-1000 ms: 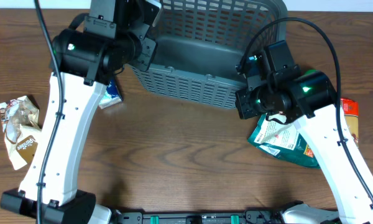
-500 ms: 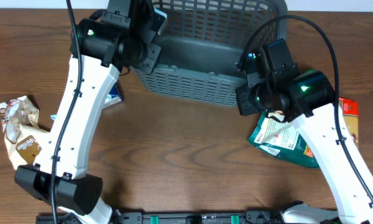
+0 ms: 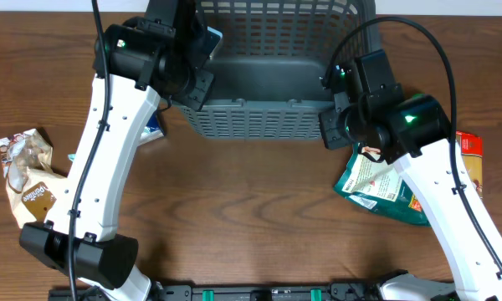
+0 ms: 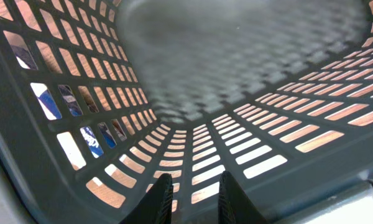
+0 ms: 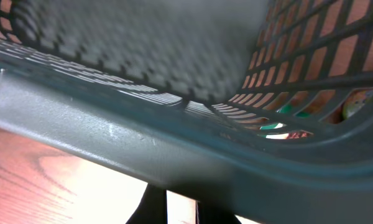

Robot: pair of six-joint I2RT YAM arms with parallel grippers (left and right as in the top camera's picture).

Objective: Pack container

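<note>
The container [image 3: 259,119] stands on the counter [image 3: 251,226] between the two hands, opening out ahead of each. The left hand [image 4: 196,179] is at one near corner of its rim, its fingers [image 4: 165,196] a narrow gap apart against the lattice wall, and I cannot tell whether they pinch it. The right hand [image 5: 181,206] is tucked under the rim at the other near corner, its grip mostly hidden and impossible to tell, with a green pouch [image 3: 376,194] just behind it.

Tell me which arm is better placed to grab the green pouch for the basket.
Right. The green pouch lies beside the right gripper, next to the container's right end. The left gripper is at the container's near left corner, so it would likely have to cross the whole container.
</note>
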